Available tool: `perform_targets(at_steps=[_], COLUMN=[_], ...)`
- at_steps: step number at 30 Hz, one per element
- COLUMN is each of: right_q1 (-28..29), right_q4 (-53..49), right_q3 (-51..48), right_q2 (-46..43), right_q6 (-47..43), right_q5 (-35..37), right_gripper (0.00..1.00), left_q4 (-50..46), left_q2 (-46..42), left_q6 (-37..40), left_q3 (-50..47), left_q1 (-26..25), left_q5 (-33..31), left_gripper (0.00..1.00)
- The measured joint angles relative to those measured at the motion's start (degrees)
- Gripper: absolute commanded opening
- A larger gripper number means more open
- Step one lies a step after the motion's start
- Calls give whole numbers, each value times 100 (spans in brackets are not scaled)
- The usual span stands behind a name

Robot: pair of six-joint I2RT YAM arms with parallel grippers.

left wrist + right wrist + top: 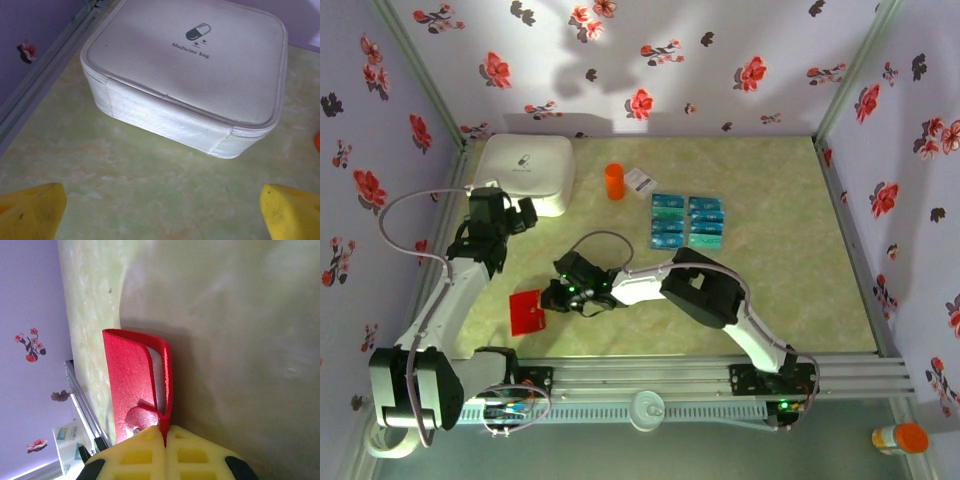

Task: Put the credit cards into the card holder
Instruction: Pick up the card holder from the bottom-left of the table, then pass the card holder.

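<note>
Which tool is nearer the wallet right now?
Right. The right tool is shut on an edge of the wallet; the left tool hangs open by the white bag, well away.

Open right side, crowded left and far middle.
The table's [810, 290] right edge and far right corner lie bare. The white medicine bag [528, 170] blocks the far left corner, the orange cylinder [613, 181] and credit cards [687, 220] sit mid-far, and the right arm [705, 290] spans the near edge toward the card holder [525, 312].

Two white arms [445, 300] with black joints, grey looped cables [385, 220], yellow gridded gripper fingers [135, 455]
</note>
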Motion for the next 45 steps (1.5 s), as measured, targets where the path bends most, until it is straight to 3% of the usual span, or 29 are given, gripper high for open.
perform_targets(at_steps=[4,9,15,19,26,34,45], right_q1=[-422,-1259,-2317,-3064,-3993,-4100,-4105], right_q4=[35,-221,-1078,-1523,-1690,-1193,-688], right_q3=[-872,-1683,-1941,-1941,-1950,-2232,-2291], right_q2=[-793,-2396,-4164,-4754,-4863,-4857,-4717], right_q6=[-31,-348,-929,-1174,-1119,-726,-426], right_q5=[-44,-101,-264,-573,-1294,-1832,-2020], right_gripper=[0,0,0,0,0,0,0], left_q4=[-144,-212,-94,330,1694,3056,4030], left_q2=[0,48,326,629,1419,2380,2684], left_q6=[-55,-382,-1178,-1838,-2900,-3738,-4459], left_q3=[136,483,597,597,776,1176,1176], left_q1=[0,0,-66,-341,-1099,-1574,-1880], left_q5=[503,1589,2660,3145,3711,3978,4207], left_gripper=[100,100,100,100,93,84,72])
